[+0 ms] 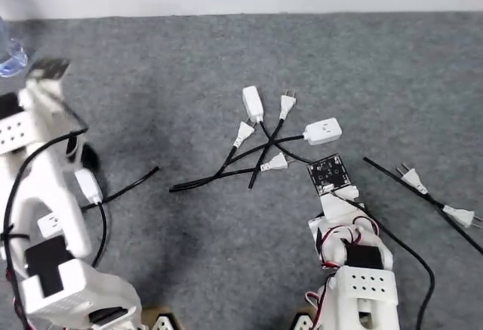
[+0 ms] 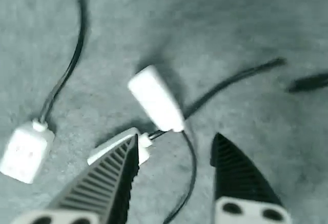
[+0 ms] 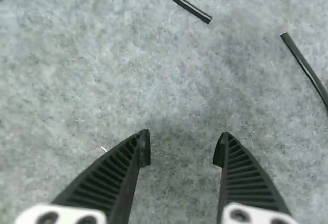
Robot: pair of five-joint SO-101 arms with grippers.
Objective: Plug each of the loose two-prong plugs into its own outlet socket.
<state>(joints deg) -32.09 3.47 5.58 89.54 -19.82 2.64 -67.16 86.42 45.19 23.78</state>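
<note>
Stock as I see it from the remote desk:

1. left gripper (image 2: pixel 177 139): jaws spread wide with nothing between them, hanging over socket A (image 2: pixel 154 101), an oblong white block with a black lead running from its end.
2. socket B (image 2: pixel 24 152): a squarer white block on its own lead, lying apart from socket A. Both sit at about eight o'clock on the table, beside the left arm. A further white piece (image 2: pixel 115 144) lies half hidden behind one finger (I cannot tell what it is).
3. right gripper (image 3: pixel 184 137): jaws part open and empty, with bare grey carpet (image 3: pixel 169 75) under them, at about five o'clock on the table.
4. Centre cluster, at about eleven o'clock of the right arm:
   - socket C (image 1: pixel 253 103), oblong.
   - socket D (image 1: pixel 323 131), squarer, at three o'clock of the cluster.
   - plug A (image 1: pixel 287 106), beside socket C.
   - plug B (image 1: pixel 243 134), just below socket C.
   - plug C (image 1: pixel 275 164), at six o'clock of the cluster.
   - All three plugs lie loose on the carpet, and their black cables (image 1: pixel 226 170) cross in a tangle.
5. plug D (image 1: pixel 407 173) and plug E (image 1: pixel 460 215): loose at four o'clock on the table, well apart from the sockets, lying along another black lead.
</note>
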